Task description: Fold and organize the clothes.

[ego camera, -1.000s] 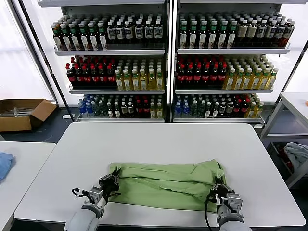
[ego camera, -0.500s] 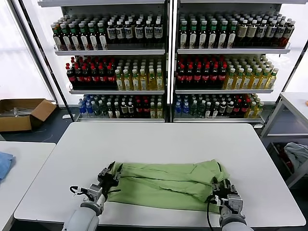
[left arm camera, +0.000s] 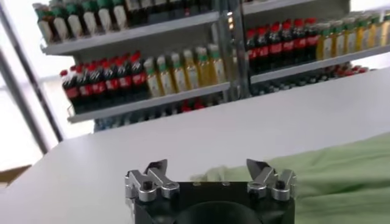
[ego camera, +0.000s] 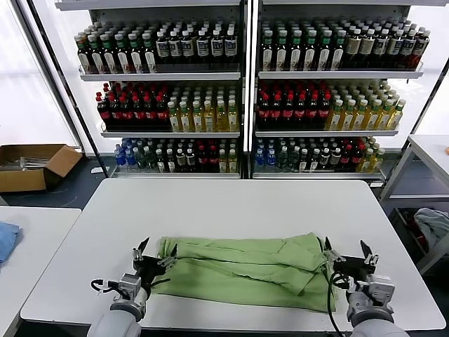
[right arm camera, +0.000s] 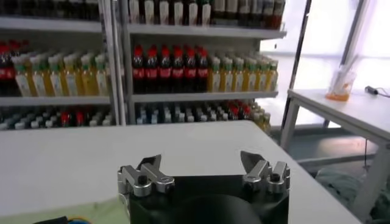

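Change since earlier: both end effectors had let go of the green garment and drawn outward from its ends; a second before, each was pressed together on the cloth, and now each stood spread and clear of it.

Head view, left end effector (ego camera: 152,257): fingers spread wide, holding nothing, sitting just off the garment's left end, above the white surface (ego camera: 231,210).
Head view, right end effector (ego camera: 348,255): fingers spread wide, empty, just off the garment's right end near the surface's right edge.
Head view, clothes (ego camera: 245,270): one light green shirt lay folded into a long band between the two end effectors, on the near part of the surface, with creases running along its length.
Head view, beyond both end effectors: shelves of bottles (ego camera: 238,91) stood behind the surface; a cardboard box (ego camera: 31,165) sat on the floor far off past the left end effector.

Left wrist view, left end effector (left arm camera: 210,176): two fingers well apart, nothing between them.
Left wrist view, clothes (left arm camera: 329,176): green fabric lay ahead of and to one side of the fingers, not touching them.

Right wrist view, right end effector (right arm camera: 203,170): fingers apart, empty, bare white surface (right arm camera: 91,158) ahead.
Right wrist view, clothes (right arm camera: 61,214): a pale green strip showed at the frame's edge beside the end effector body.
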